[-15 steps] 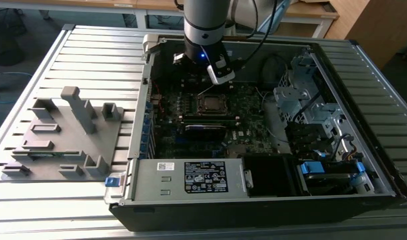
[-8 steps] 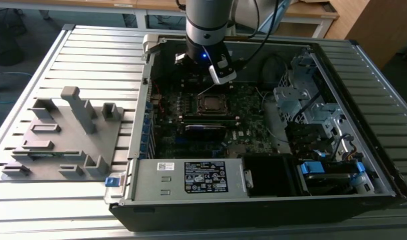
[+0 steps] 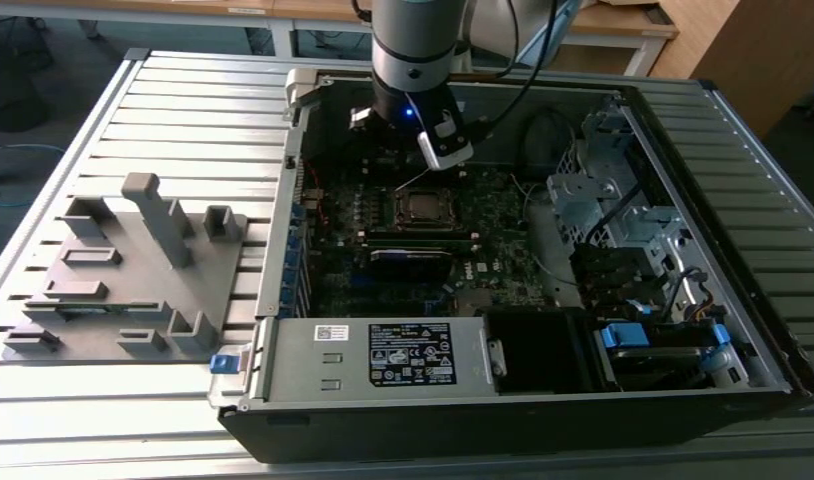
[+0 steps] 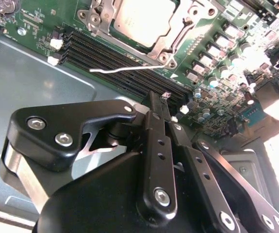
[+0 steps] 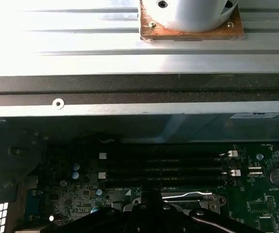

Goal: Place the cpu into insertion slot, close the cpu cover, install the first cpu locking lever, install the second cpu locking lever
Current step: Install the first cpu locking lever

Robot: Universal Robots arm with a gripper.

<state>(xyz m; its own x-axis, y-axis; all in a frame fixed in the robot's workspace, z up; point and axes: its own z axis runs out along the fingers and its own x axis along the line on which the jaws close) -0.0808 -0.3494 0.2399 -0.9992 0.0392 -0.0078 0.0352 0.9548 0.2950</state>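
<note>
The cpu (image 4: 141, 17) lies in the insertion slot (image 3: 427, 207) on the green motherboard, its silver top showing through the window of the cpu cover (image 4: 103, 14), which lies flat over it. One thin wire locking lever (image 4: 124, 68) sticks out free beside the socket, over the memory slots; in the exterior view it stands raised (image 3: 414, 180). A second lever (image 4: 178, 39) runs along the cover's other side. My gripper (image 4: 162, 104) hangs above the board near the socket, its black fingers (image 4: 155, 116) together with nothing between them.
The open computer case (image 3: 727, 330) surrounds the board; its dark wall (image 5: 139, 85) is close behind the arm. Long black memory slots (image 5: 163, 170) lie beside the socket. A power supply (image 3: 380, 355), drive cage (image 3: 607, 190) and cables fill the case. A grey fixture (image 3: 127, 270) stands outside.
</note>
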